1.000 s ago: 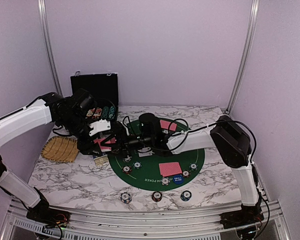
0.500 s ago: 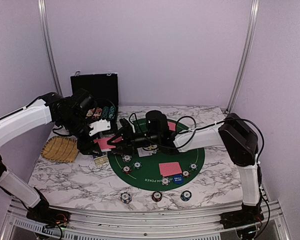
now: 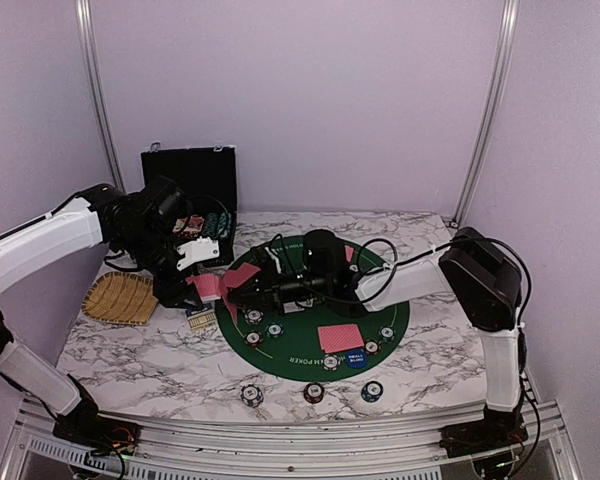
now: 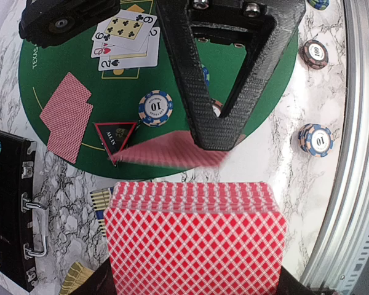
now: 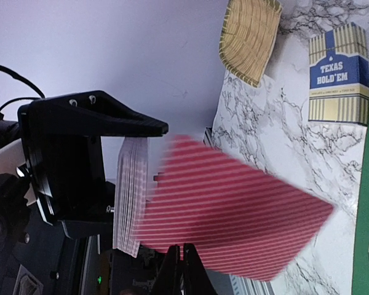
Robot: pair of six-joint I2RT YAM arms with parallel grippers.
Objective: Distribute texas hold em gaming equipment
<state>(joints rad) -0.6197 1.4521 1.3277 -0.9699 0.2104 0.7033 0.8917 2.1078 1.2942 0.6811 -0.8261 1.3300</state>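
Observation:
My left gripper point(image 4: 194, 278) is shut on a thick deck of red-backed playing cards point(image 4: 194, 246), held on edge above the table's left side point(image 3: 208, 288). My right gripper point(image 5: 183, 255) is shut on a single red-backed card point(image 5: 234, 215), which is blurred and just clear of the deck point(image 5: 130, 196). In the top view that card point(image 3: 242, 275) hangs over the green mat's point(image 3: 395, 322) left rim. On the mat lie a dark red-edged triangle point(image 4: 115, 135), striped chips point(image 4: 155, 106), face-up cards point(image 4: 126, 40), red-backed pairs point(image 3: 340, 337) and a blue small blind disc point(image 3: 355, 360).
A woven straw tray point(image 3: 120, 298) sits at the left, and a Texas Hold'em card box point(image 5: 338, 74) lies between it and the mat. An open black case point(image 3: 195, 180) stands at the back left. Three chip stacks point(image 3: 314, 392) line the near marble edge.
My right gripper has closed on one card at the deck and drawn it away to the right. The left arm and its deck have stayed still.

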